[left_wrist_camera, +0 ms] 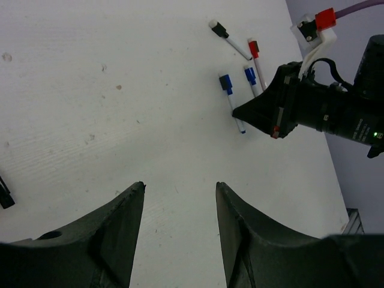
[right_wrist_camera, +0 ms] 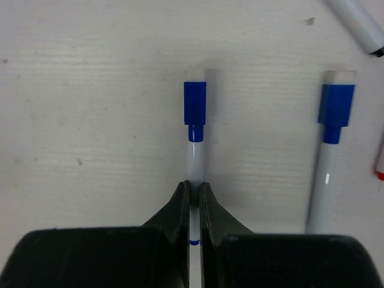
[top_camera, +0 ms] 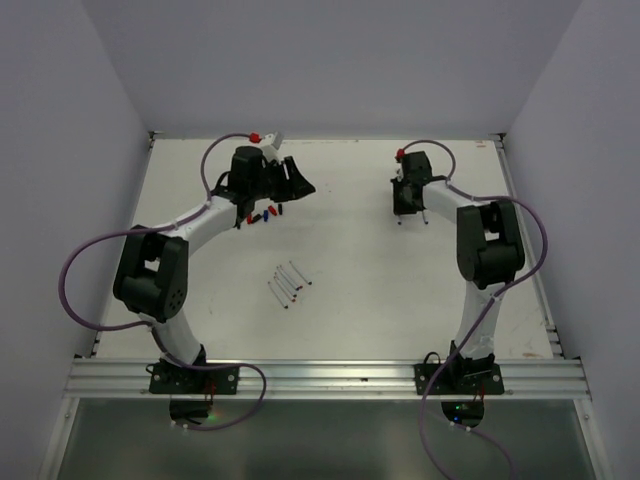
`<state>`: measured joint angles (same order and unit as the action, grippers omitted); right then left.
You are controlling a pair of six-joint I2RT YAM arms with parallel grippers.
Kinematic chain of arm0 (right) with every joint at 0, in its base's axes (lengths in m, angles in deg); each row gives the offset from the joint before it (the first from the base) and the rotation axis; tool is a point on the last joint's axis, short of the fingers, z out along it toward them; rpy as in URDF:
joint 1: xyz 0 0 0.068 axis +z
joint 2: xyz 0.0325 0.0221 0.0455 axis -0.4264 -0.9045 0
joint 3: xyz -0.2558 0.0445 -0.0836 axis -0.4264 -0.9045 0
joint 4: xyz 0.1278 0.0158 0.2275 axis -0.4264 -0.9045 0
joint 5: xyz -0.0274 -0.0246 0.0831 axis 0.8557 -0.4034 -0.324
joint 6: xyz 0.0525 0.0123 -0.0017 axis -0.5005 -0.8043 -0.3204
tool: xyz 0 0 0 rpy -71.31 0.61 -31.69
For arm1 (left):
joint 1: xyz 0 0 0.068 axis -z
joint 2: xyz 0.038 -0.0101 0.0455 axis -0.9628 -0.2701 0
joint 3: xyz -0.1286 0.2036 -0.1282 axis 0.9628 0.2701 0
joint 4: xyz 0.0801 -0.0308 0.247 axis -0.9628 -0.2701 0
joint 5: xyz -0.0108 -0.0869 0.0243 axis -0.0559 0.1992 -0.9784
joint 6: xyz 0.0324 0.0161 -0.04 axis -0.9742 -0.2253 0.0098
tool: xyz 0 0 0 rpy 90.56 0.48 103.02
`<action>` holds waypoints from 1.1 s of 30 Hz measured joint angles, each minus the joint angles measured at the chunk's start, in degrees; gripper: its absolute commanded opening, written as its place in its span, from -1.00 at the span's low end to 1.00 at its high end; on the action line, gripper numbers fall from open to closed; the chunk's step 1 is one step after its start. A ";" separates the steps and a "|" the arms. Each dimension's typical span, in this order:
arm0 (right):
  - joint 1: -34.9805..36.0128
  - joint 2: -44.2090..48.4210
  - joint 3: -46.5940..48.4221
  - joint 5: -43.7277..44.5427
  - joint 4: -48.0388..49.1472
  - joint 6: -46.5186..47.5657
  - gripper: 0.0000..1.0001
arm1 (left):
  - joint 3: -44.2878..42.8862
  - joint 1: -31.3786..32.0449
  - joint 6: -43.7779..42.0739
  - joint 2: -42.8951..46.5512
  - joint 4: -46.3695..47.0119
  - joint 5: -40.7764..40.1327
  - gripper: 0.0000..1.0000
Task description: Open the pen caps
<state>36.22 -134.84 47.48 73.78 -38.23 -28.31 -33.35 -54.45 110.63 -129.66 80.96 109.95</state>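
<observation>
My right gripper (right_wrist_camera: 194, 186) is shut on the white barrel of a pen with a blue cap (right_wrist_camera: 195, 103), which lies on the white table. A second blue-capped pen (right_wrist_camera: 333, 138) lies to its right. In the top view the right gripper (top_camera: 411, 212) is right of the middle of the table. My left gripper (left_wrist_camera: 180, 186) is open and empty above bare table, just left of the middle in the top view (top_camera: 297, 183). The left wrist view shows the right gripper (left_wrist_camera: 264, 114) over several capped pens (left_wrist_camera: 228, 87). Several loose caps (top_camera: 262, 215) lie near the left gripper.
Several uncapped pens (top_camera: 288, 283) lie side by side mid-table. A black-tipped pen (right_wrist_camera: 358, 23) and a red bit (right_wrist_camera: 380, 163) sit at the right wrist view's edges. A small black piece (left_wrist_camera: 5, 195) lies at the left wrist view's left edge. Grey walls enclose the table (top_camera: 350, 330).
</observation>
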 measured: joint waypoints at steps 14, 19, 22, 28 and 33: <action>10.84 20.09 -11.32 -17.11 2.32 -4.13 -1.00 | 6.97 -0.26 9.62 0.00 14.67 13.27 0.18; 15.50 22.08 -11.58 -21.05 4.76 -5.84 -1.00 | 8.04 -0.26 14.34 0.00 19.91 15.65 0.19; 18.21 22.08 -11.58 -21.66 5.29 -6.67 -1.00 | 8.52 -0.26 17.20 0.00 22.43 16.20 0.20; 19.93 22.08 -11.56 -22.60 5.60 -7.61 -1.00 | 8.83 -0.26 19.41 -0.35 23.61 16.11 0.21; 20.09 22.08 -11.41 -22.56 5.40 -7.72 -1.00 | 8.83 -0.26 18.73 -0.31 21.59 13.51 0.22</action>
<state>56.31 -112.77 36.08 51.22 -32.84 -36.03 -24.52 -54.72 129.36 -129.97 102.56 123.45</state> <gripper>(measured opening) 0.041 0.607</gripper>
